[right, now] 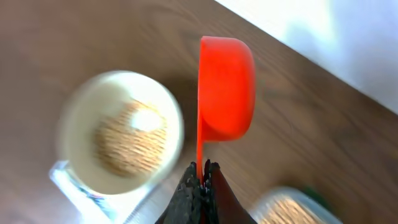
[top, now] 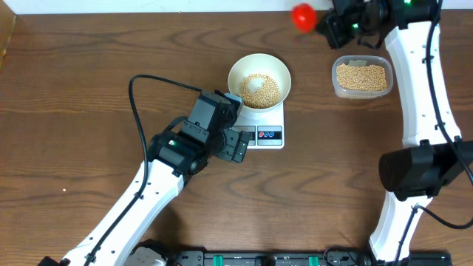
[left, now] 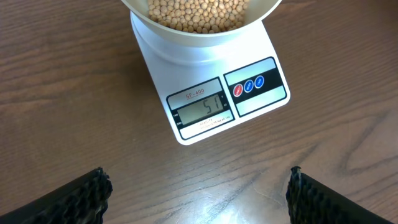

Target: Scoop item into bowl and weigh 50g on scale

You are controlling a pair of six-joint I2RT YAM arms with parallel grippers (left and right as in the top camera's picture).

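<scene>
The white bowl [top: 247, 63] sits on the digital kitchen scale [left: 261, 93] with a mound of soybeans [left: 199, 12] in it. The display [left: 202, 109] reads 51, which I judge close enough to the target that adding anything more would overshoot.

The right gripper [right: 203, 169] is pressed together on the thin handle of a red scoop [right: 227, 87]. It holds the scoop on edge, up near the back of the tabletop [top: 89, 44] and beside the clear container [top: 335, 81] of soybeans. Whether any soybeans remain in the scoop cannot be told. If some do and the scoop passes over the bowl, strays could drop in and push the reading higher. The pinch on so narrow a handle could also let the scoop swivel.

The left gripper [left: 198, 182] hangs spread wide and holds nothing, just in front of the scale. There could be trouble here too: if it came down, a small advance would put a finger against the scale's edge or the overhanging bowl. That would shift the scale, upset the reading or spill soybeans onto the tabletop.
</scene>
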